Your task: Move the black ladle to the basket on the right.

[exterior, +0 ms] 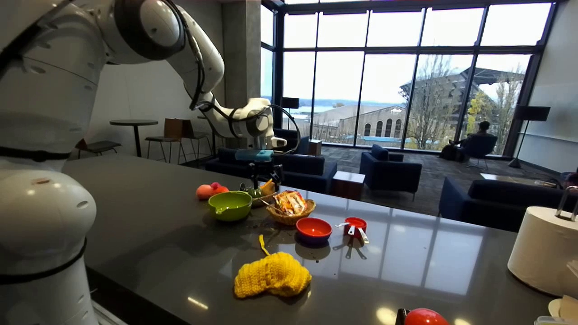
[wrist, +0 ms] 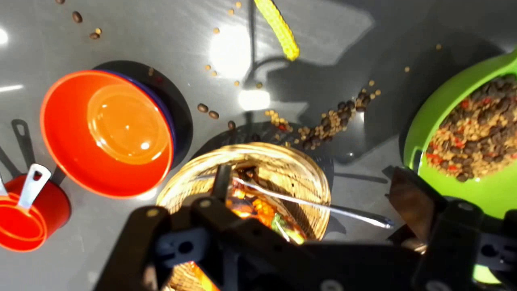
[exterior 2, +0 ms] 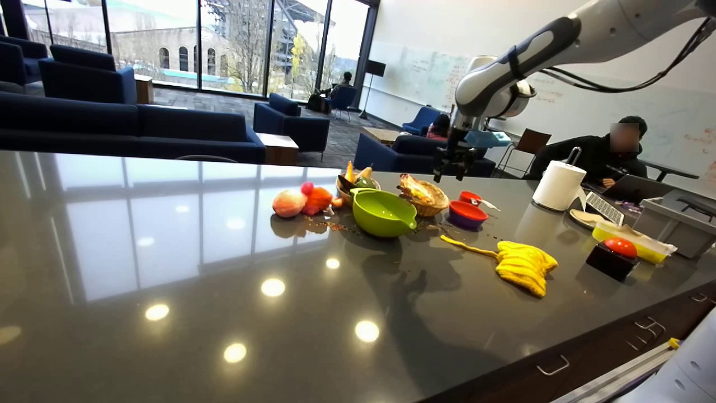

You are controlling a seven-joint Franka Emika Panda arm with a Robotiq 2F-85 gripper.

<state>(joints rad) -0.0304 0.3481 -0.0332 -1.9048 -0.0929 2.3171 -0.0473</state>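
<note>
In an exterior view, a white robot arm (exterior: 158,22) is stretched in from the left over a dark counter (exterior: 153,266), its elbow bent high and its wrist lowered toward the far side; in both exterior views the gripper (exterior 2: 449,174) is pointed down. In the wrist view its fingers (wrist: 222,184) are seen spread well apart above a woven basket (wrist: 305,173), set right of the green bowl (wrist: 420,125) in both exterior views. Across that basket a slender utensil (wrist: 343,211) is laid, its shiny handle projecting past the rim toward the bowl; whether this is the black ladle cannot be told. Printing on the basket's packet (exterior: 290,202), whiteboard (exterior 2: 417,73) handwriting and lettering on a building (exterior: 384,116) outside cannot be read.
</note>
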